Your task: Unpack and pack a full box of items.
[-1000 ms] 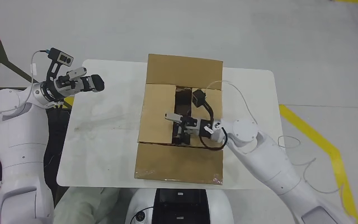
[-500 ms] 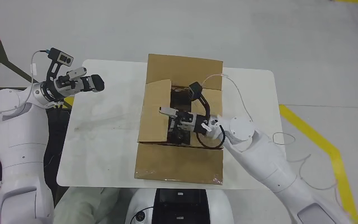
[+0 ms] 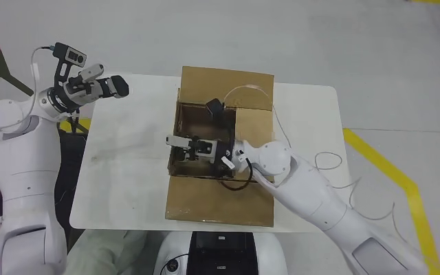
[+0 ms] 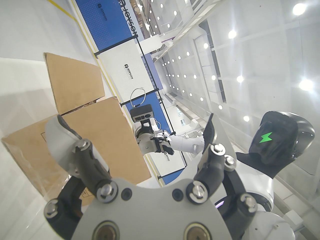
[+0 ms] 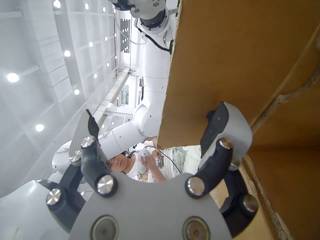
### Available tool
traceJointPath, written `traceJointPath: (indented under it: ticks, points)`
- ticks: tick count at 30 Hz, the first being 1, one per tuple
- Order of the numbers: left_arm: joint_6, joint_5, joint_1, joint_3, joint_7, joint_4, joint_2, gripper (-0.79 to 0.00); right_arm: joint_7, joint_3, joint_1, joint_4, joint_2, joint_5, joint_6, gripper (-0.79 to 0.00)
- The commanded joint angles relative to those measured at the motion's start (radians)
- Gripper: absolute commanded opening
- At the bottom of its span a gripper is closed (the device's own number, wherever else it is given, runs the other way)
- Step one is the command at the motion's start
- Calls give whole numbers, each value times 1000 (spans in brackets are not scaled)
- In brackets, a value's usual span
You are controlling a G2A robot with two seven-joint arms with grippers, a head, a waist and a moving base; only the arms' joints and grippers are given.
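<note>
Box (image 3: 221,201) cardboard lies right at the right fingers (image 5: 220,123). They are spread wide, one on either side of the free edge of a side flap (image 5: 212,51), and are not pinched shut on it. The pad on the inner side is against the flap's face or just off it; I cannot tell which. From above, this flap stands about upright along the box's edge, and the fingers reach it from across the opening. Just behind them the inside of the box is dark, and what it holds cannot be made out. Farther back along the same arm, the opposite side flap (image 3: 256,130) lies folded over the opening. The two long flaps, one beyond the fingers and one nearer the robot, are opened outward. The box sits on the white surface (image 3: 124,172).

The left fingers (image 4: 60,136) are also spread open and grip nothing. They hang in the air over a far corner of the surface, well apart from the box, which lies out ahead of their tips.
</note>
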Motion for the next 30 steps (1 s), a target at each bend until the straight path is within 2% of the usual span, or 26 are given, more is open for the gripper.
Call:
traceJointPath:
  ticks: [1,15,25,27,30]
  points:
    - [8,-17,-15,17,-3,8,-2,0,-2,-17,11,12,-13,-1,-6,0]
    - [45,-126,-67,73,-11,6,-8,0,17,-111,73,99,-100,-3,-33,0]
    - [89,-127,-20,102,-100,-42,-3,0,34,-114,75,142,-135,-8,-42,0]
    - [121,-149,-12,105,-103,-33,-2,0,38,-108,70,146,-138,-6,-39,0]
    - [122,-139,-7,105,-105,-16,0,0,46,-93,60,152,-139,-11,-37,0]
